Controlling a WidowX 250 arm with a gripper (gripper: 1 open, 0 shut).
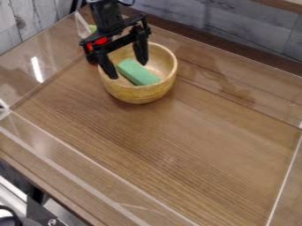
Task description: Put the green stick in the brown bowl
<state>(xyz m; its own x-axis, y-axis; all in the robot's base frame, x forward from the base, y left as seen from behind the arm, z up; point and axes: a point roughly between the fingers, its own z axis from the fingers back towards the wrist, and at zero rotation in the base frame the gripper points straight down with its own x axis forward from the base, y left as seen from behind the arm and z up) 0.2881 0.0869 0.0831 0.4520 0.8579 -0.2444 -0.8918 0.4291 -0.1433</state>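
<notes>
The green stick lies flat inside the brown bowl, slanting from upper left to lower right. My gripper hovers over the bowl's back left rim, pointing down, jaws open wide and empty. One dark finger hangs at the bowl's left edge, the other over the bowl's inside. The stick is free of both fingers.
A red ball-like object sits just behind and left of the bowl, partly hidden by the gripper. The bowl stands on a wooden table enclosed by low clear walls. A grey plank wall runs along the back.
</notes>
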